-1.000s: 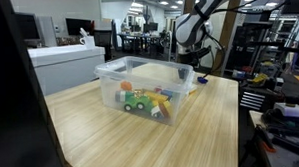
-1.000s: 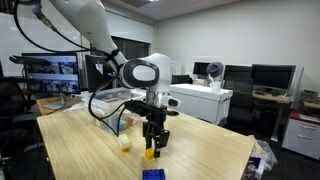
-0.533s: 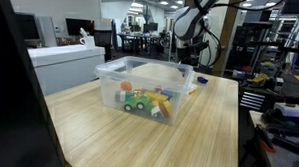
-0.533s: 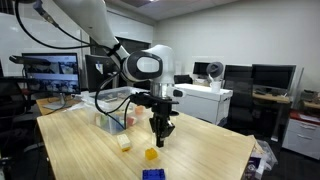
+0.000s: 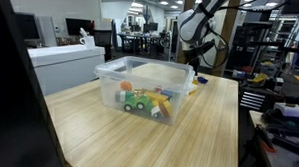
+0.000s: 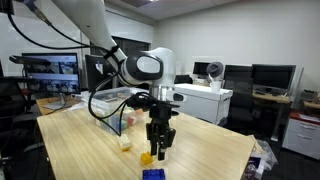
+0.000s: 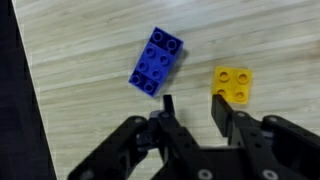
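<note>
Gripper (image 7: pixel 193 112) is shown open and empty, low over the tabletop (image 7: pixel 80 60); the yellow brick (image 7: pixel 234 83) lies just beyond one fingertip, beside a blue brick (image 7: pixel 156 61); it is judged light, rigid and smooth, best pinched across its flat sides.

blue brick (image 6: pixel 152 174) cut by bottom edge, bin toys (image 5: pixel 142 100) too blurred to tell

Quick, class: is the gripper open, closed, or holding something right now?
Gripper: open, holding nothing; the yellow brick lies loose just ahead of it.
</note>
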